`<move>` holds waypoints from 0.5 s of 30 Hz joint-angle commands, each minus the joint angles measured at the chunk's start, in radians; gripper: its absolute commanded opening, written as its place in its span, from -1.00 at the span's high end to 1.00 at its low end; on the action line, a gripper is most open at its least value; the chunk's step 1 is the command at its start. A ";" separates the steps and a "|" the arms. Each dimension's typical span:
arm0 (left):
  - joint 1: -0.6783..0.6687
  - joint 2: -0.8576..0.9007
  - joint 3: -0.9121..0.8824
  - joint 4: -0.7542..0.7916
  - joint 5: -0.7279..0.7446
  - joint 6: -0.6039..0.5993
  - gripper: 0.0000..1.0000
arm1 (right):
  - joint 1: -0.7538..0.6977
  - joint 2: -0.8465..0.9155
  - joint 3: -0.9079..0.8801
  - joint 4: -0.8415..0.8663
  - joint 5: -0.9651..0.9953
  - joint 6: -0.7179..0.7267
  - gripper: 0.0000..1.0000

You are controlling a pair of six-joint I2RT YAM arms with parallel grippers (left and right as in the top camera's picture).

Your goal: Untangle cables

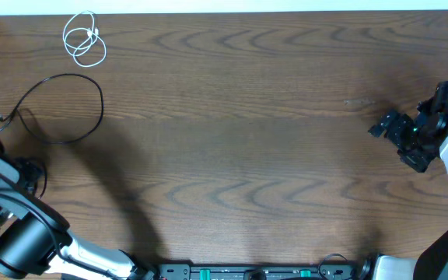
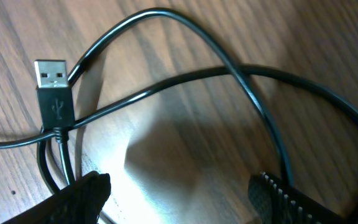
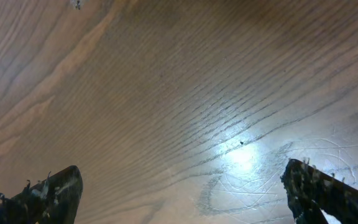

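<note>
- Black USB cable lies on the wooden table at the robot's left edge, directly beneath the left gripper; its strands cross one another twice, and its flat silver plug rests beside one crossing
- More of the same black cable sits nearby as one open loop, not touching the white cable, which is coiled in small loops near the far-left corner
- Left gripper is released, its two fingertips parted with bare wood between them; one strand runs close past the right-hand fingertip, but nothing looks pinched
- Right gripper hangs spread wide over bare table on the opposite side, well apart from every cord and holding nothing
- With the two cords already lying separately, the job appears close to done; what likely remains is this cable's own crossings
- To do that well: close on a single strand clear of the crossings, preferably near the plug, then draw the plug end out over the loop rather than through it, keeping the pull low and slow so the light cord does not drag towards its neighbour
</note>
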 commanded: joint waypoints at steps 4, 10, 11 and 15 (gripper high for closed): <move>0.061 -0.025 0.003 -0.002 0.251 -0.050 -0.42 | -0.004 -0.011 0.005 0.000 0.008 -0.013 -0.99; 0.060 -0.023 -0.015 -0.003 0.330 -0.001 -0.11 | -0.004 -0.011 0.005 0.000 0.008 -0.013 -0.99; 0.060 -0.023 -0.020 -0.004 0.330 0.012 -0.03 | -0.004 -0.011 0.005 0.000 0.008 -0.013 -0.99; 0.060 -0.022 -0.039 -0.016 0.330 0.084 -0.02 | -0.004 -0.011 0.005 0.000 0.008 -0.013 -0.99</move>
